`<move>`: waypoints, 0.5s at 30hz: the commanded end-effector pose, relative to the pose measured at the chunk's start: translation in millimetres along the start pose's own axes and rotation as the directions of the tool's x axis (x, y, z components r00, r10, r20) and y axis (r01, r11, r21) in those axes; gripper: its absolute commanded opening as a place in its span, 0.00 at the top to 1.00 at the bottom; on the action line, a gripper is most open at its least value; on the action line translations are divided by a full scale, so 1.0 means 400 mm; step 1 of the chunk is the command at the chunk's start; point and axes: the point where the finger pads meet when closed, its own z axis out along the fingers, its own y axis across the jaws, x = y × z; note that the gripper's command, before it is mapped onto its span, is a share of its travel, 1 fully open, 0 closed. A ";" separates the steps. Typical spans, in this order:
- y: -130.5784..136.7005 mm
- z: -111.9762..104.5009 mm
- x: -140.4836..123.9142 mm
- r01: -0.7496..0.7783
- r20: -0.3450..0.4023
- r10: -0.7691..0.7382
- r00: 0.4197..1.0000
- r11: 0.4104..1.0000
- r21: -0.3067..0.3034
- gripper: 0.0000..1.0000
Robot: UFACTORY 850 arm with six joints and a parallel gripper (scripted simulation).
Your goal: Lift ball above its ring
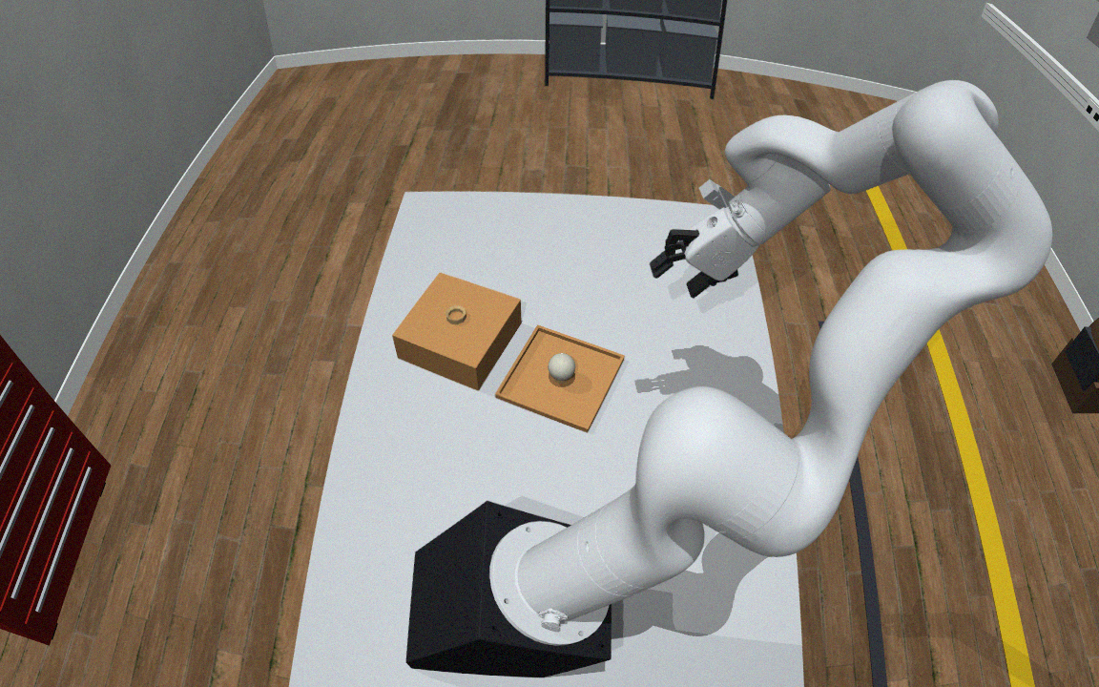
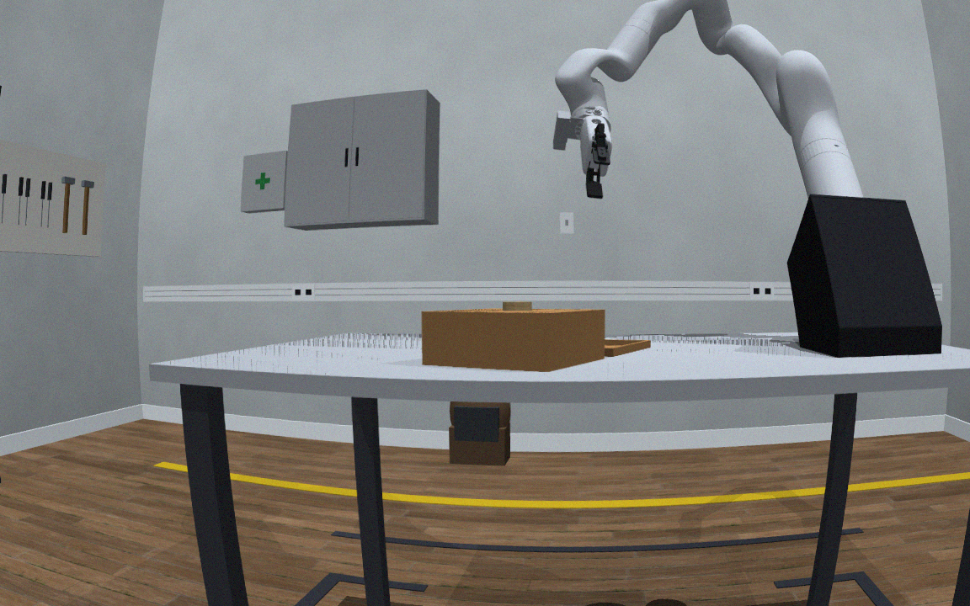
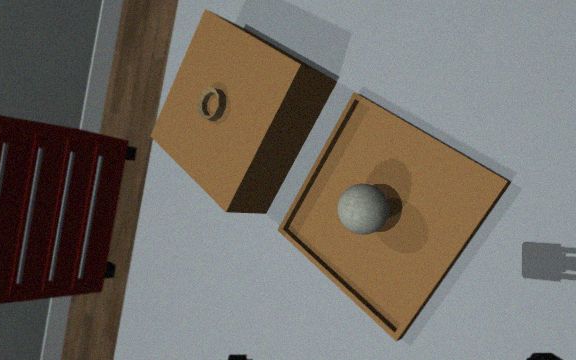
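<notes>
End effector (image 1: pixel 694 267) hangs high over the table (image 1: pixel 451 530), fingers spread to their widest, nothing between them. Ball (image 1: pixel 561 366) rests in the shallow tray (image 1: pixel 600 401), centre of the top view; no ring is visible under it. A small ring (image 1: pixel 456 315) sits on the taller box (image 1: pixel 438 342) just beside the tray.

Key relation: the ball lies below and toward the lower left of the end effector in the top view, well apart. A sphere offers no long axis, so judged any closing direction should serve.
</notes>
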 end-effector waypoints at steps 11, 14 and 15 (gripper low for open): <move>0.101 0.181 0.188 0.039 0.137 0.005 0.990 0.947 -0.318 0.00; 0.081 0.266 0.177 0.182 0.198 -0.119 0.973 0.924 -0.336 0.00; 0.073 0.296 0.174 0.229 0.221 -0.159 0.962 0.912 -0.341 0.00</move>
